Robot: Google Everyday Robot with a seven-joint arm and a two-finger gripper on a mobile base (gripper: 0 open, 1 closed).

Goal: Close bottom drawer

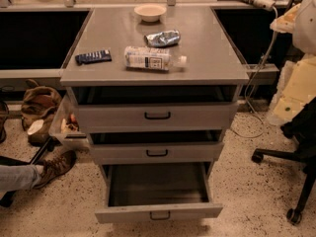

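The bottom drawer (158,211) is the lowest of three grey drawers in the cabinet (207,58). It is pulled far out toward the camera. Its deep plain grey inside (158,184) holds nothing that I can see. A small black loop handle (159,215) sits at the middle of its front. The two drawers above, the middle one (157,153) and the top one (157,115), stand out only a little. My gripper is at the right edge of the camera view.
On the cabinet top lie a bowl (150,12), a crumpled silver bag (163,38), a plastic bottle (154,59) and a dark blue packet (93,57). At left are a clear bin (66,125), a brown bag (37,102) and a person's shoe (54,166). An office chair base (291,181) stands at right.
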